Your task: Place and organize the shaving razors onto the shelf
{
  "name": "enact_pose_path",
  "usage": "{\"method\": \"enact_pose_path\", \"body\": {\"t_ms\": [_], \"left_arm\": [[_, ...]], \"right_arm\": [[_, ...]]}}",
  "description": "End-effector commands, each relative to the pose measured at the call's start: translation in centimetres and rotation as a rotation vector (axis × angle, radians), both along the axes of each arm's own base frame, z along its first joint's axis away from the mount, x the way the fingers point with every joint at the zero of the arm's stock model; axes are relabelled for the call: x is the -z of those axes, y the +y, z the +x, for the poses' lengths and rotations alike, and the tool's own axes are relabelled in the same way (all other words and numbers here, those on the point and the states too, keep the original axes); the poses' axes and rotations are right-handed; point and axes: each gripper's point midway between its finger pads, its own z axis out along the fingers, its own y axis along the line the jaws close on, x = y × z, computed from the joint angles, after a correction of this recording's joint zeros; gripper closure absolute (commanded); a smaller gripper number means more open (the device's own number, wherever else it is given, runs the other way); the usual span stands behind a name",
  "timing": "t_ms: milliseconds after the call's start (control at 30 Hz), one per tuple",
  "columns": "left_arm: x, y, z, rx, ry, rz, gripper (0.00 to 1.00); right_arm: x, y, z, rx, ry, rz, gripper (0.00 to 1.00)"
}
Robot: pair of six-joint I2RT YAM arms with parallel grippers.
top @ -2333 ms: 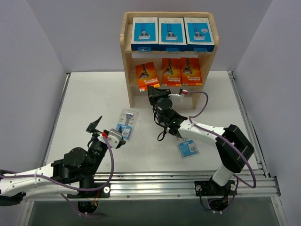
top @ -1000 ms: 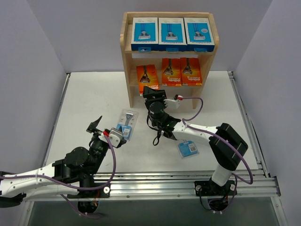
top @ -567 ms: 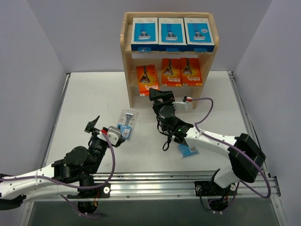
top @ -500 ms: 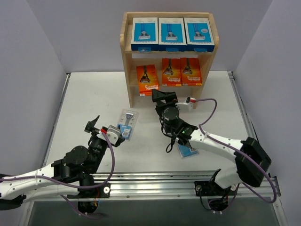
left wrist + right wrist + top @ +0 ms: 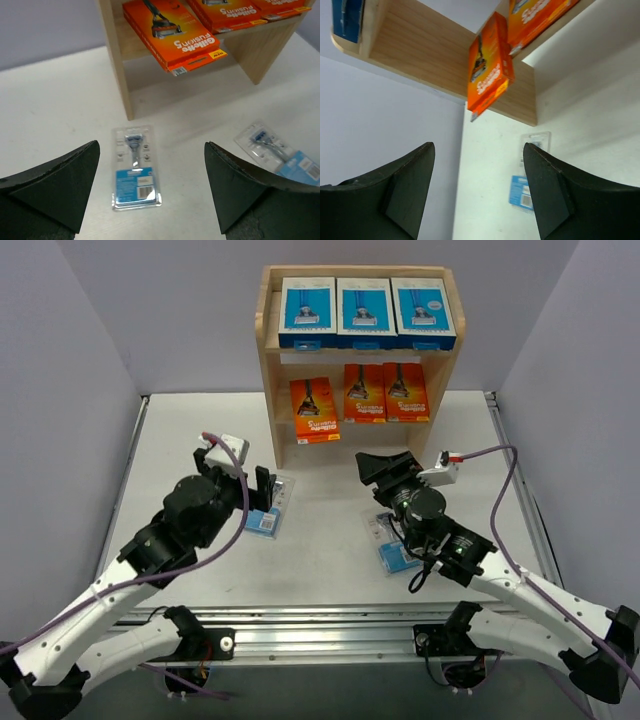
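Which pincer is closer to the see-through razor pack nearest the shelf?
Left. The left pincer hovers right above that razor pack. The right pincer hangs well off to the robot's right of it.

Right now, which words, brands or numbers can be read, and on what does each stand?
"Gillette FUSION5": leftmost orange cardboard box on the light wooden shelf.
"NEW": that box's yellow corner strip.
"Gillette FUSION": other orange boxes.
Blue-and-white boxes, clear plastic blister cards: print too small or blurred.
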Motion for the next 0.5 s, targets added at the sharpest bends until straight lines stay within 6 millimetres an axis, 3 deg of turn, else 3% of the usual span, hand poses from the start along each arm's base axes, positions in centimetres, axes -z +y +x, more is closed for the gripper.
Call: {"method": "enact_pose_path", "body": {"t_ms": [0, 33, 100, 267, 467], "left_arm": [[-0.2, -3.6, -0.2, 0.182, 0.174, -0.254, 0.05], [-0.4, -5.0, -0.2, 0.255, 0.22, -0.339, 0.05], [-0.4, -4.6, 1.2, 0.265, 0.279, -0.468, 0.05], [-2.6, -4.7, 4.1, 0.391, 0.3, -0.706, 0.0], [-1.9, -5.2, 7.1, 0.4, 0.351, -0.78, 0.15]], "right_arm": [[3.1, -2.7, -1.7, -0.01, 0.07, -0.249, 0.34], [3.7, -3.1, -2.1, -0.017, 0.088, -0.273, 0.37], [4.1, -3.8, -3.3, -0.05, 0.089, -0.305, 0.42], [6.1, -5.9, -5.6, -0.078, 0.124, -0.338, 0.56], [6.8, -8.4, -7.7, -0.061, 0.126, -0.29, 0.64]]}}
